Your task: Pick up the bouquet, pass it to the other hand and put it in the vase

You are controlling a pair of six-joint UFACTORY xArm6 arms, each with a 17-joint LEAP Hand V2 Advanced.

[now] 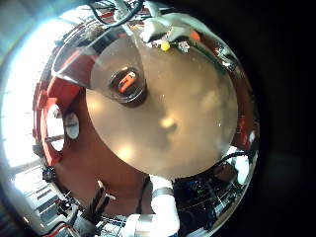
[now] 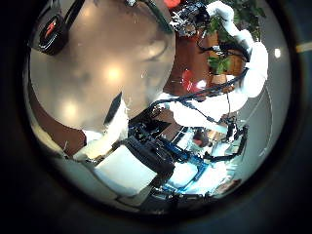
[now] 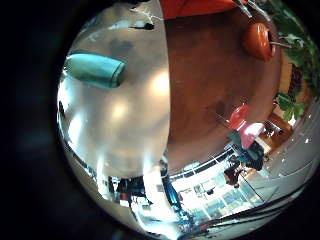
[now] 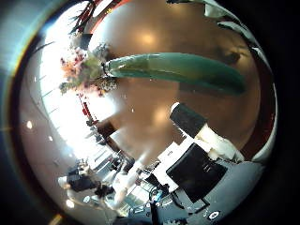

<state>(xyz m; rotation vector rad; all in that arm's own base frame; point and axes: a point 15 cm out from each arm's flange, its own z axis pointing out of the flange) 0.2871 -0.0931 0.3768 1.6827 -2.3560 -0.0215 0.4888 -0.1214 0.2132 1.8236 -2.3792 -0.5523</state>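
Observation:
The bouquet lies on the round table (image 4: 150, 37), close under my right hand. In the right thumb side palm view its long green wrap (image 4: 178, 70) ends in a bunch of small flowers (image 4: 84, 70). The wrap's end (image 3: 95, 70) shows in the right little finger side palm view. One finger (image 4: 202, 127) of my right hand stands away from the wrap and holds nothing. The clear vase (image 1: 126, 86) stands on the table near its edge, and it also shows in the left thumb side palm view (image 2: 51, 34). My left hand (image 2: 112, 127) hovers over the table with straight fingers.
The table's rim (image 1: 104, 158) drops to a brown floor. Red chairs (image 1: 49, 104) stand around it, and another chair (image 3: 258, 40) is further off. The other arm (image 2: 244, 58) reaches over the far side.

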